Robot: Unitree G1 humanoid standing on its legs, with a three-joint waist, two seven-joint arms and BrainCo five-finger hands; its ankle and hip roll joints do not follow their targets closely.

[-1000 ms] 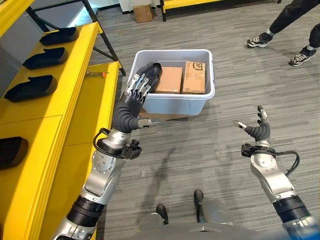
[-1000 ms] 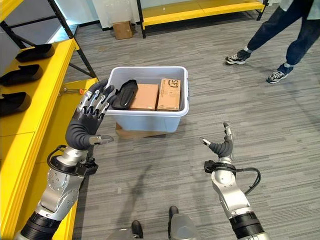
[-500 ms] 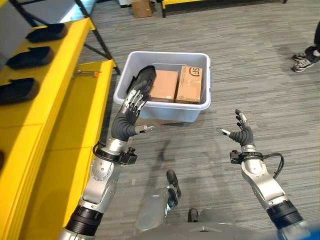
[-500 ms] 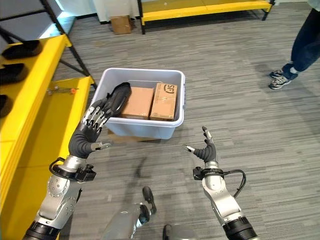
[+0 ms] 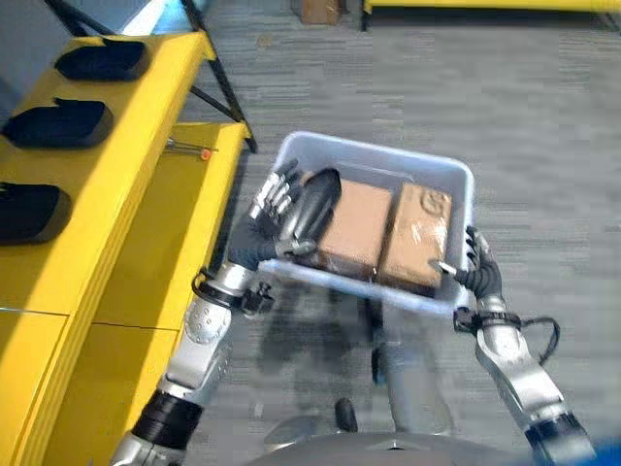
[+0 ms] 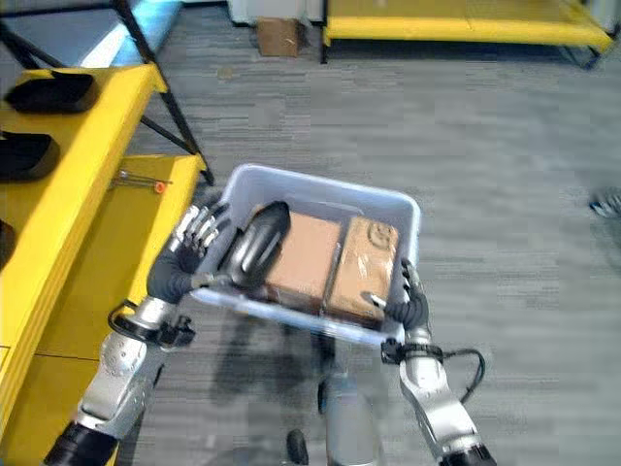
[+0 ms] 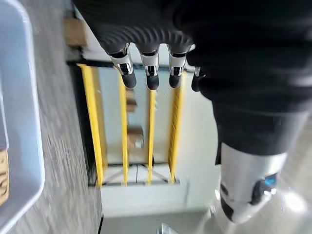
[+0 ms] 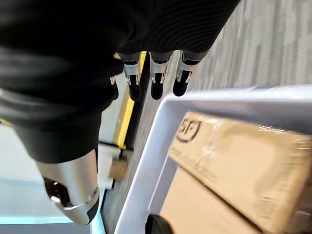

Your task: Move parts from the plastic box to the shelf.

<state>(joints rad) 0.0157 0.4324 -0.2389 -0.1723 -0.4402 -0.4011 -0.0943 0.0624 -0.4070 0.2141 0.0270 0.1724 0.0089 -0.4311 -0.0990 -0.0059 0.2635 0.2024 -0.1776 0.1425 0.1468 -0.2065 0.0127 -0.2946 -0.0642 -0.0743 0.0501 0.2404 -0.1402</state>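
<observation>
Flanking the plastic box, your two hands sit at its opposite ends. Your left hand is at the box's shelf-side end wall, fingers straight and spread up along the rim, thumb reaching toward the near wall; it grips nothing. Your right hand is at the near corner on the other side, fingers relaxed and slightly splayed just beside the rim, thumb pointing in toward the box. You cannot tell from the head views whether either hand actually touches the plastic. In each wrist view the fingers hang straight in a row with nothing between them and the thumb.

Just inside the box from your left hand lies a black part, long and rounded, leaning at the end wall close to your fingertips. Beyond it, toward your right hand, two cardboard cartons lie side by side and fill the remaining floor of the box; the one nearest your right hand is wrapped in glossy film.

Outward from your left hand stands the yellow shelf, with three more black parts lined along its upper level; the nearest is cut off at the edge. A small orange-tipped tool lies on the lower level. The box stands on grey striped carpet.
</observation>
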